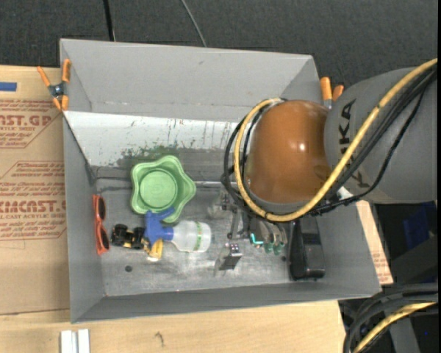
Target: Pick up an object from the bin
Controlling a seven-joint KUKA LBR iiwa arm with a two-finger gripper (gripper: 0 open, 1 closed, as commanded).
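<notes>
Green cup point(160, 187) as landmark; gripper point(231, 254) hangs low, right of and below the cup, just beside the clear bottle point(192, 237), probably the likeliest pick since it lies nearest; the arm's orange cover hides much of the gripper, so wide or narrow cannot be told; red glasses point(99, 223), left of the cup, hug the wall.
</notes>
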